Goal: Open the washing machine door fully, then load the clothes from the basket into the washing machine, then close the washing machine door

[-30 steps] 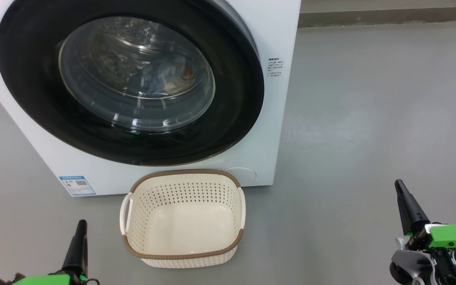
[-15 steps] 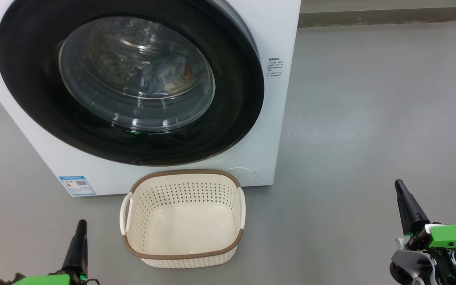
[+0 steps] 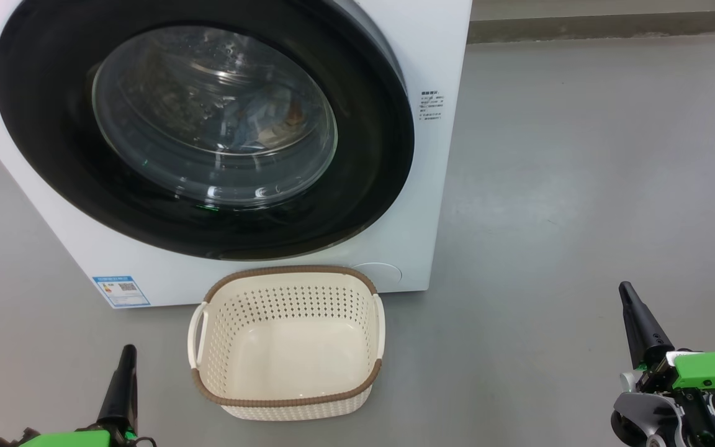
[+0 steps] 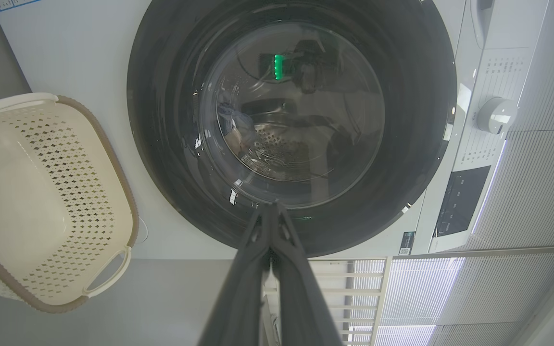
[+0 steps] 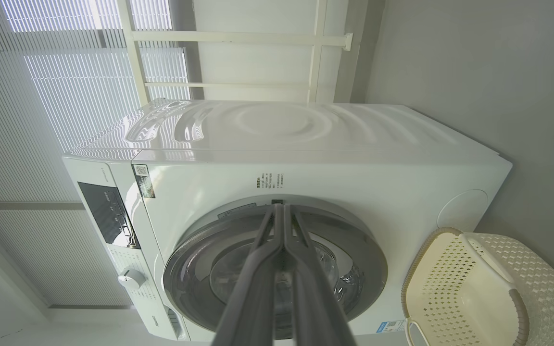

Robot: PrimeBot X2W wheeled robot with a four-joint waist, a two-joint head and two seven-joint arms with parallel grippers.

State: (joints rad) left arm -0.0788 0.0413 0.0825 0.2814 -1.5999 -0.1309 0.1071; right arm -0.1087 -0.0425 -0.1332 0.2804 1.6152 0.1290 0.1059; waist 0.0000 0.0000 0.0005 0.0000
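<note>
Head view: all three steps look done, with the load in, the door shut and the basket empty.

Lower left: left gripper point(image 3: 127, 354), its long dark fingers pressed together, holding nothing. Upper left to centre: big white boxy washing machine point(image 3: 438, 186) with its large round black-ringed glass door point(image 3: 208, 124) closed against the front. Light-blue printed clothes point(image 3: 264, 124) lie in the drum behind the glass. Bottom centre: small cream perforated plastic basket with a brown rim point(image 3: 289, 270), empty, just in front of the machine. Lower right: right gripper point(image 3: 627, 292), also closed and empty. Compared with the earlier frames, nothing has moved.
</note>
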